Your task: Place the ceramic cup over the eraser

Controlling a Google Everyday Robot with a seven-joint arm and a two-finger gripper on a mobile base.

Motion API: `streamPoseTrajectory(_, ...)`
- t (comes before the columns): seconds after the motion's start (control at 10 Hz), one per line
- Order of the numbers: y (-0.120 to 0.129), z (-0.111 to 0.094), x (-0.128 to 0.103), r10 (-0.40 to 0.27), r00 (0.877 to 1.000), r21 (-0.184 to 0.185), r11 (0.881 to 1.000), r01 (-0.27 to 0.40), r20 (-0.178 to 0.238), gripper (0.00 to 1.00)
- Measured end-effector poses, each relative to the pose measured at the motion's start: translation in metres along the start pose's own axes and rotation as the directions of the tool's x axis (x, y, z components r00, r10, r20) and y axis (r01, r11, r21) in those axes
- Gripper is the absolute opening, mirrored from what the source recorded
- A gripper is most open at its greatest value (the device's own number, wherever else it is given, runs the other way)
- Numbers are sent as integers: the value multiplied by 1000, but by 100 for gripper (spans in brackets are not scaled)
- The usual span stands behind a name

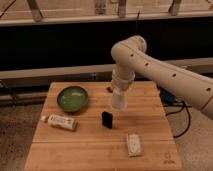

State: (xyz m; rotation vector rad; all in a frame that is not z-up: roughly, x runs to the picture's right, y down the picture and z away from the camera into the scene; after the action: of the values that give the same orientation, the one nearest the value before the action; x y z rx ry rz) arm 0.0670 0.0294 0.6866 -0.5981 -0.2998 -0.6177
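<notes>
Wooden counter (pixel 90 150) by a dark window wall, w/ the cup hanging over it.
We've got the ceramic cup (pixel 118 100) gripped by the pincer (pixel 119 90), mouth down and clear of the wood, prob so it can drop as a lid. Eraser (pixel 107 119) stands just below-left, near but not under it yet. Green bowl (pixel 72 98) & pale packet (pixel 134 144) sit apart.

The gripper (pixel 119 91) is sitting above the table's middle at the arm's (pixel 165 70) tip, with its lower part disappearing behind the ceramic cup (pixel 118 101). The arm is running out of view past the right edge, so its base is going unseen. A dark red thing (pixel 108 89) is peeking out from behind the gripper, too hidden to identify.
</notes>
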Motion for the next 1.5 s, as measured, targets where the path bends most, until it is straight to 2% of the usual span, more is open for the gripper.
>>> streamPoseTrajectory(0.2, 5, -4, -17, -52, 999, -6, 999, 52, 11, 0)
streamPoseTrajectory(0.3, 10, -4, -33, -99, 995, -15, 995, 99, 21, 0)
streamPoseTrajectory(0.6, 11, 9, -65, -189, 982, 1, 982, 189, 28, 0)
streamPoseTrajectory(1.0, 9, 23, -70, -207, 978, -1, 978, 207, 23, 0)
streamPoseTrajectory(1.3, 9, 41, -71, -211, 977, -32, 977, 212, 22, 0)
streamPoseTrajectory(1.5, 13, 61, -71, -202, 979, -60, 977, 203, 26, 0)
